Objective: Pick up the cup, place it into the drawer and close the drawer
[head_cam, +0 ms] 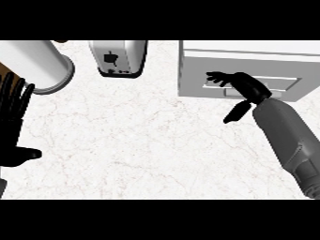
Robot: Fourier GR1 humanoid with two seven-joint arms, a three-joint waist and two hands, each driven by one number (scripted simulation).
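At 2 o'clock we see a boxy white cabinet [259, 54] with flat, matte faces; its drawer [287, 85] looks pushed in. The right hand [249, 86] is at the drawer front, black fingers [217, 77] loosely apart and clamped on nothing. We cannot find the cup; nothing shows whether it is inside the drawer. A glossy toaster [118, 57] stands at 12 o'clock and a tall smooth white cylinder [34, 58] at 10 o'clock, both apart from the cabinet. The surface [141, 140] is pale veined marble. The left hand [3, 126] rests at 9 o'clock, fingers straight.
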